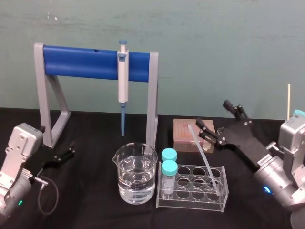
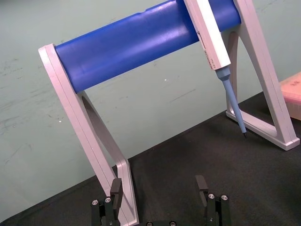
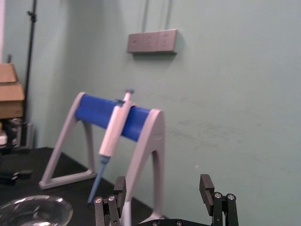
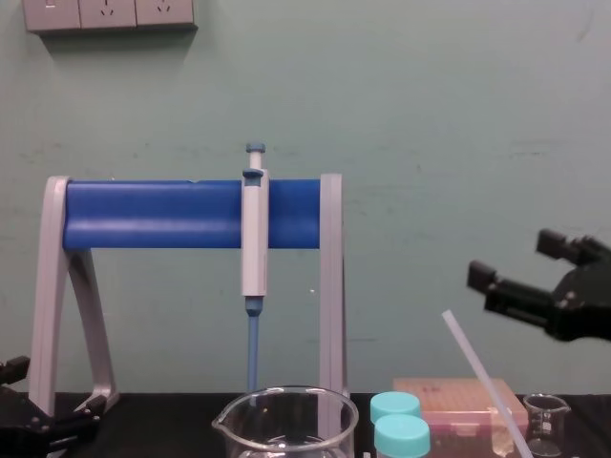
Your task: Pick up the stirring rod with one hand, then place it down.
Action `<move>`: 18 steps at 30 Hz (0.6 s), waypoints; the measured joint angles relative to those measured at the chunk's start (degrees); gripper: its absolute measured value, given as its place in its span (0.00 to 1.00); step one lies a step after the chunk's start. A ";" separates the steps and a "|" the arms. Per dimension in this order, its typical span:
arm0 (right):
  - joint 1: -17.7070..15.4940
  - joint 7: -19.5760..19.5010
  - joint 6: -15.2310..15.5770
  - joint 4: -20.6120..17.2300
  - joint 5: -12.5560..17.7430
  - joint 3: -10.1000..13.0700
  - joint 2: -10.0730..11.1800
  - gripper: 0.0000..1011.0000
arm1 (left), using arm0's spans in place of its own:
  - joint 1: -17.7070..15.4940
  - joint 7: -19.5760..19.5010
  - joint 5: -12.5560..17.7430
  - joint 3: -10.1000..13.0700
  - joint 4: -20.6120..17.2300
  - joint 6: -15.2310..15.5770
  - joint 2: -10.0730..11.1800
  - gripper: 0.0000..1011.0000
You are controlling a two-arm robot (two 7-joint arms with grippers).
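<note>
The stirring rod [image 1: 204, 157], thin and whitish, leans tilted in the clear tube rack [image 1: 192, 195], with its lower end in a hole at the rack's right. Its upper end [image 4: 468, 348] points up and to the left. My right gripper [image 1: 212, 114] hovers open just above and behind the rod's top, apart from it, and the chest view [image 4: 506, 260] shows it higher than the rod. In the right wrist view the right gripper [image 3: 162, 186] has nothing between its fingers. My left gripper [image 1: 64, 155] rests open at the left of the table beside the stand's foot, also empty in its wrist view [image 2: 158, 188].
A water-filled glass beaker [image 1: 136, 179] stands left of the rack, which holds two blue-capped vials [image 1: 168, 168]. A pipette [image 1: 123, 76] hangs on the blue-and-grey stand [image 1: 81, 62] behind. A pink box [image 1: 183, 136] and a small beaker [image 4: 546, 420] sit behind the rack.
</note>
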 joint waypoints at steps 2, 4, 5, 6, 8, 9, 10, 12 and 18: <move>-0.61 -1.46 0.46 -0.79 -0.33 1.08 -0.21 0.99 | 0.00 0.00 0.00 0.00 0.00 0.00 0.00 0.99; -1.19 -2.84 1.21 -1.48 -0.67 2.26 -0.43 0.99 | 0.00 0.00 0.00 0.00 0.00 0.00 0.00 0.99; -1.38 -3.33 1.53 -1.67 -0.75 2.67 -0.50 0.99 | 0.00 0.00 0.00 0.00 0.00 0.00 0.00 0.99; -1.61 -3.78 1.90 -1.90 -0.79 3.11 -0.56 0.99 | 0.00 0.00 0.00 0.00 0.00 0.00 0.00 0.99; -2.33 -4.94 2.88 -2.49 -1.04 4.34 -0.67 0.99 | 0.00 0.00 0.00 0.00 0.00 0.00 0.00 0.99; -2.64 -5.32 3.26 -2.71 -1.11 4.87 -0.69 0.99 | 0.00 0.00 0.00 0.00 0.00 0.00 0.00 0.99; -3.12 -5.77 3.86 -3.00 -1.19 5.50 -0.69 0.99 | 0.00 0.00 0.00 0.00 0.00 0.00 0.00 0.99; -3.76 -6.13 4.65 -3.34 -1.26 6.13 -0.67 0.99 | 0.00 0.00 0.00 0.00 0.00 0.00 0.00 0.99; -5.80 -6.62 8.73 -3.66 -1.26 7.65 -0.52 0.99 | 0.00 0.00 0.00 0.00 0.00 0.00 0.00 0.99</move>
